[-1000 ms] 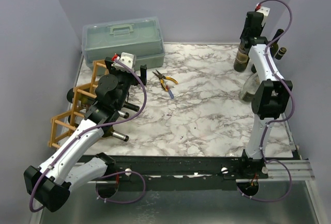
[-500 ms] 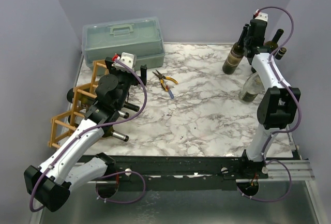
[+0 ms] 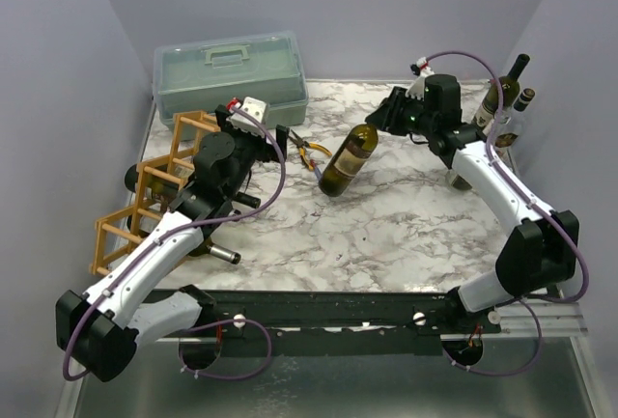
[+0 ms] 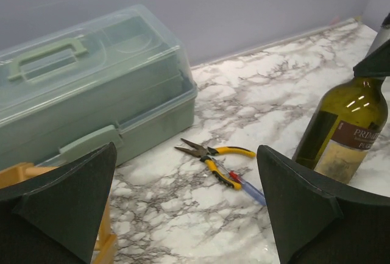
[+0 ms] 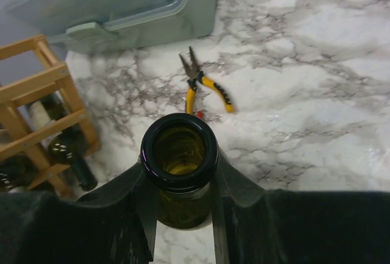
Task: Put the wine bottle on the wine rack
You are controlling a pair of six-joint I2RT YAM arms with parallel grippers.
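Marble-patterned white table (image 3: pixel 386 235) fills the overhead view. On it the right claw (image 3: pixel 394 117) is clamped on the neck of the dark green glass wine bottle (image 3: pixel 348 159), which is tilted over mid-table, well apart from the orange-tan wooden lattice wine rack (image 3: pixel 145 186) at left. Beside the rack the left claw (image 3: pixel 268 140) gapes empty. Counted: one pale green plastic toolbox (image 3: pixel 232 75), one yellow-handled pliers (image 3: pixel 309 153), at least two spare bottles (image 3: pixel 502 99) back right.

Left wrist view: the bottle is near the pliers.

Right wrist view: the bottle's mouth sits between the pinching jaws, and at least two racked bottles (image 5: pixel 67 151) show.

Gripped by the neck alone, the heavy body could swing, slip, or clip the left arm fronting the rack.
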